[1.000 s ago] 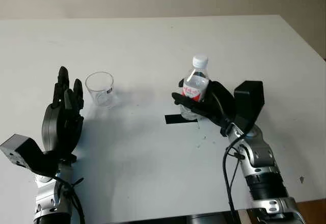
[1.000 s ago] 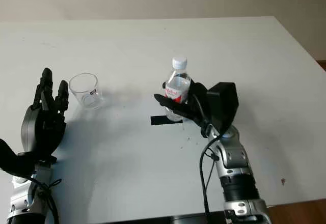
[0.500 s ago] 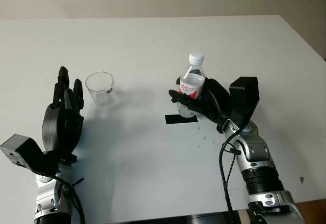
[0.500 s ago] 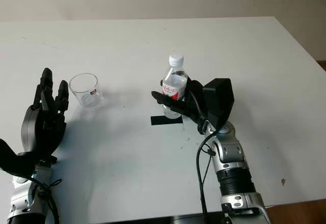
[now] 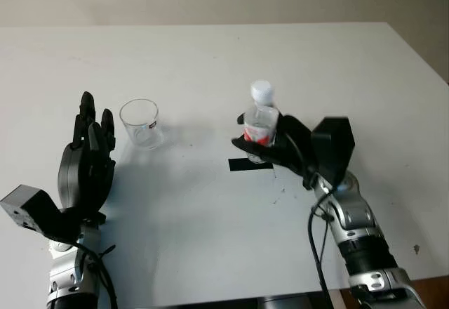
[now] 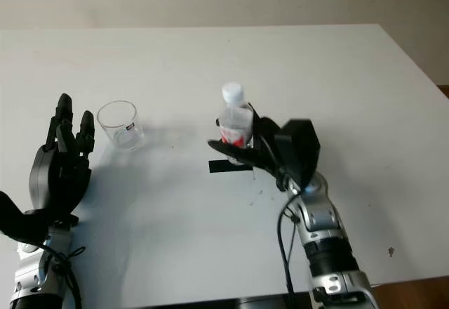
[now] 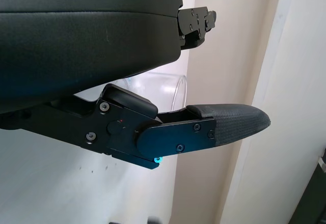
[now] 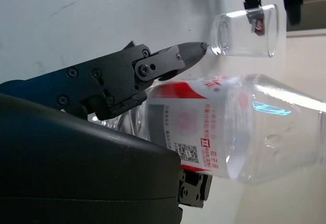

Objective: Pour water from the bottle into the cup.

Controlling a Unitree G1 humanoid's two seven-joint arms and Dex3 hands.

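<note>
my left hand (image 5: pixel 88 165) is open near the table's (image 5: pixel 210 63) left edge, just beside the clear cup (image 5: pixel 139 121), holding nothing. the cup stands upright, well apart from the bottle (image 5: pixel 260 121). a strip of black tape (image 5: pixel 249 164) lies under the bottle, partly covered by my fingers. my right hand (image 5: pixel 284 147) is clamped around the bottle's red label, hiding its lower half; the white cap leans toward the cup. i can't tell whether its base touches the table.
</note>
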